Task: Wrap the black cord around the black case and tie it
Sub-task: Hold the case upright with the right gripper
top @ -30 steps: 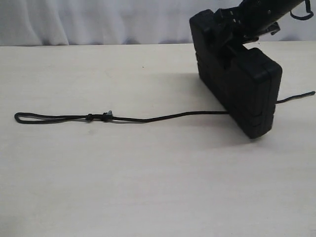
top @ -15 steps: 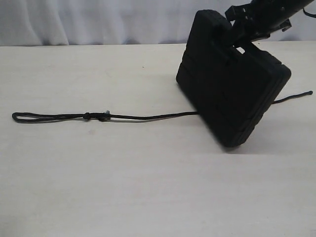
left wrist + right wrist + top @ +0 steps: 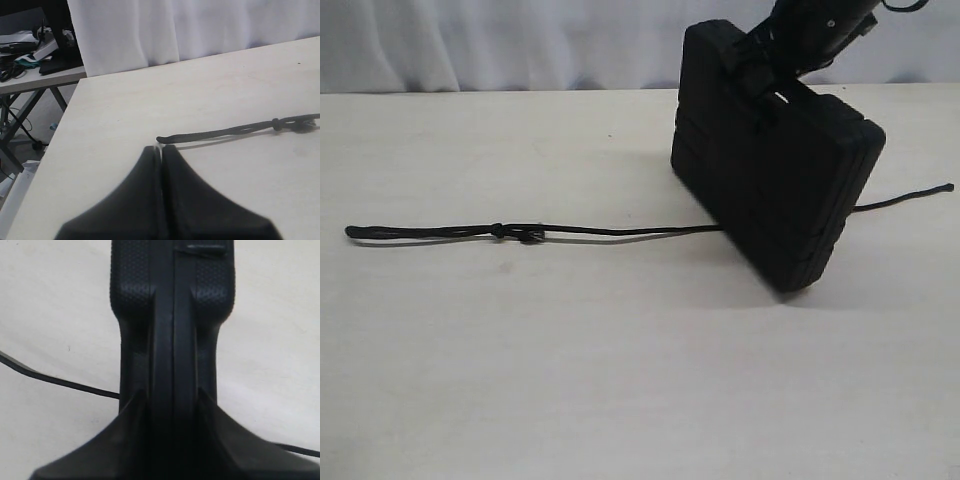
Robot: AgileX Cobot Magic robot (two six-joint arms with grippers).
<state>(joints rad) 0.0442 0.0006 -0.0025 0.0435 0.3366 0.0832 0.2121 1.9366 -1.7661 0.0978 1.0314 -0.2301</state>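
The black case (image 3: 770,170) stands upright on its long narrow side on the table, over the black cord (image 3: 610,233). My right gripper (image 3: 770,75) is shut on the case's handle end from above; in the right wrist view its jaws clamp the case's handle. The cord runs under the case, its looped end (image 3: 360,232) at far left, its knot and tuft (image 3: 520,233) beside that, and its other end (image 3: 920,194) at the right. My left gripper (image 3: 161,150) is shut on nothing, its tips well above the table.
The pale wooden table (image 3: 570,380) spreads around the cord and case. A white curtain (image 3: 500,40) hangs behind it. In the left wrist view a side table with cables and clutter (image 3: 30,50) stands beyond the table's edge.
The right gripper has turned the case a little, still standing on its long narrow side. The cord has been drawn straighter and its loop has flattened.
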